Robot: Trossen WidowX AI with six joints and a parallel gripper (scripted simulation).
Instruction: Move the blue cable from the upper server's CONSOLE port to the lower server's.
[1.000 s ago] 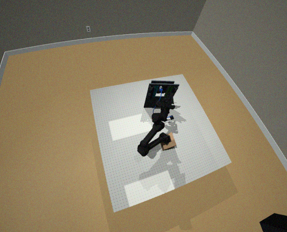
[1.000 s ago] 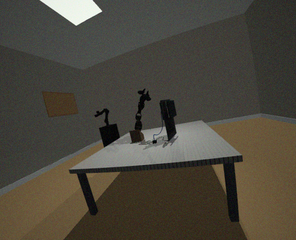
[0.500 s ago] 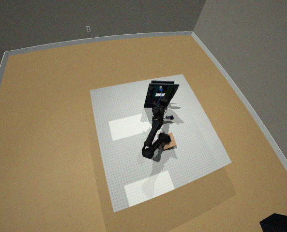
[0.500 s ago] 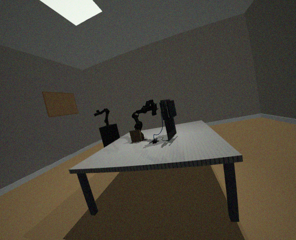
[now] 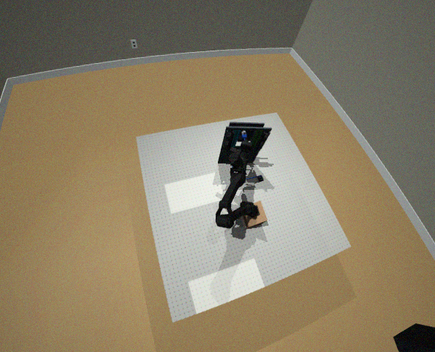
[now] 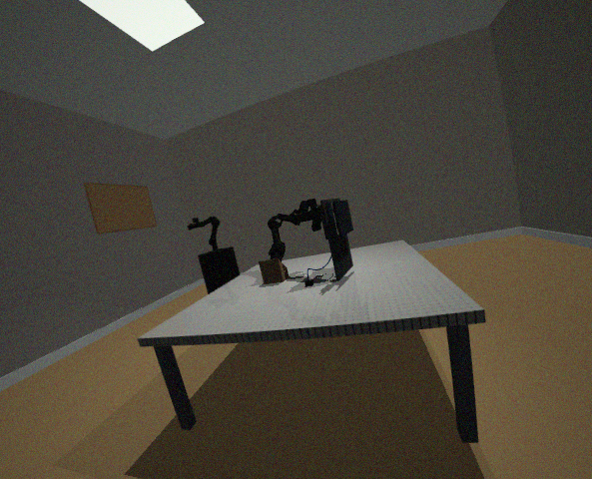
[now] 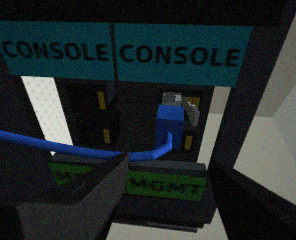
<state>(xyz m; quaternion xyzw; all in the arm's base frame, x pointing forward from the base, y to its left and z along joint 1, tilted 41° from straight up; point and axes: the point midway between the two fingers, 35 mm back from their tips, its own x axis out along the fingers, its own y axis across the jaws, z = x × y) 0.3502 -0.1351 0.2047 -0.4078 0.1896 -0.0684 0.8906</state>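
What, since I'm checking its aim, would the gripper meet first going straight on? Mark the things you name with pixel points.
Probably the blue plug [image 5: 243, 134] [image 7: 169, 122] or its cable [image 5: 251, 178] [image 6: 320, 268] [image 7: 78, 149], ahead of the open gripper [image 5: 244, 144] [image 6: 316, 222] [image 7: 168, 162]; depth is unclear, so the green MGMT label [image 7: 165, 186] might come first.

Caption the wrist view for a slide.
Open gripper faces a blue plug seated under the right-hand of two CONSOLE labels, green MGMT label below.

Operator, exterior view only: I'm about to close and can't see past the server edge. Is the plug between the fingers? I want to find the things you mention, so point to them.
Observer: Not gripped: in the wrist view the gripper [image 5: 245, 141] [image 6: 318, 221] [image 7: 168, 162] is open, with the blue plug [image 5: 243, 135] [image 7: 169, 125] ahead of the gap.

Operator: Which socket is it in?

Observer: Beneath the right-hand CONSOLE label [image 7: 180, 56] in the wrist view.

Operator: Where does the cable lead?

Observer: The blue cable [image 5: 253, 177] [image 6: 320, 268] [image 7: 78, 150] bends left off the plug in the wrist view.
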